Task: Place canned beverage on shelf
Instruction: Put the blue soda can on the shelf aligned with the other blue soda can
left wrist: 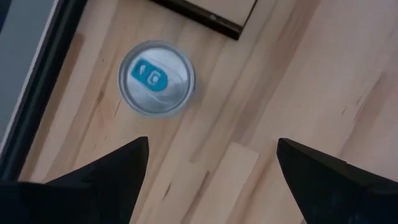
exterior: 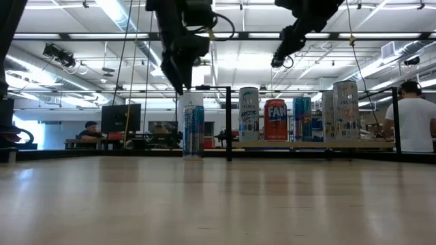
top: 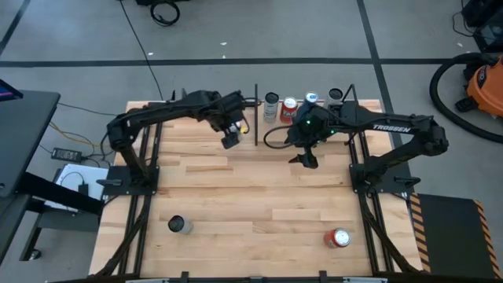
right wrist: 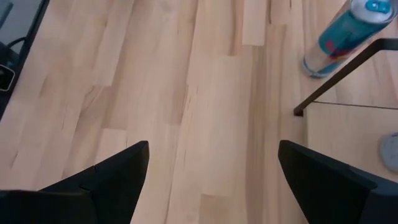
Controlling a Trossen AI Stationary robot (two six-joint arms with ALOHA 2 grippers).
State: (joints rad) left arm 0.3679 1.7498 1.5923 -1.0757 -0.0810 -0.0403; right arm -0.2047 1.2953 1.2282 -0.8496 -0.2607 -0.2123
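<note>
Planked tabletop (top: 236, 196), with shelf (top: 330, 130) at far edge, holding several cans. Just beside shelf, upright blue can (exterior: 193, 131) on tabletop. Above that can, left gripper (left wrist: 211, 168), fingers apart, holding nothing. In front of shelf, raised right gripper (right wrist: 214, 168), also spread and empty.

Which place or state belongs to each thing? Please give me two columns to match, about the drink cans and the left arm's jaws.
Things:
1. upright red metal can with white lettering
2. tall blue-and-white metal can
3. red metal can with silver top
4. left arm's jaws

Places or states:
A. open, above the planked wooden tabletop
B. on the pale wooden shelf
C. on the tabletop, just beside the shelf
D. on the tabletop's right side, far from the shelf

Pairs: 1-B, 2-C, 3-D, 4-A
</note>
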